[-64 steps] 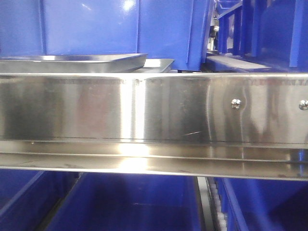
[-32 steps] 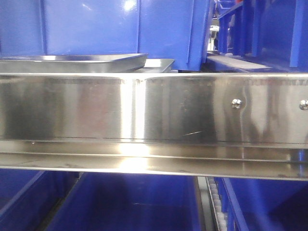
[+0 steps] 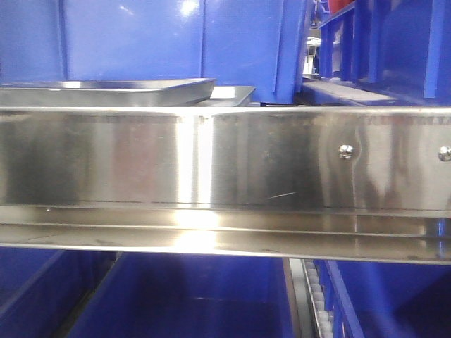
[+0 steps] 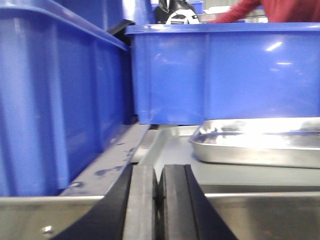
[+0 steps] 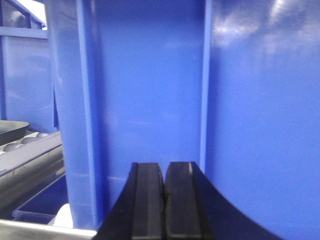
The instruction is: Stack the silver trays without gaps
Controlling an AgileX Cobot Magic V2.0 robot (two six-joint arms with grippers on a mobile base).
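Observation:
In the front view a silver tray point(image 3: 106, 91) rests tilted on a second silver tray point(image 3: 236, 94), whose rim sticks out to the right beneath it. Both stand on the shelf behind the steel rail. The left wrist view shows the upper tray point(image 4: 260, 145) ahead and to the right, with the lower tray point(image 4: 167, 145) under it running toward the left. My left gripper point(image 4: 159, 175) is shut and holds nothing, low at the rail, short of the trays. My right gripper point(image 5: 164, 172) is shut on nothing too, facing a blue bin wall. No gripper shows in the front view.
A broad steel shelf rail point(image 3: 225, 158) with screws point(image 3: 345, 151) crosses the front view. Deep blue bins point(image 4: 225, 70) stand behind the trays and one point(image 4: 50, 95) to their right. Another blue bin point(image 5: 200, 80) fills the right wrist view, with rollers point(image 5: 20, 144) at its left. More bins point(image 3: 190, 296) sit below the rail.
Trays and rail stand as before. Only the background seen between the bins at the top right of the front view has shifted slightly.

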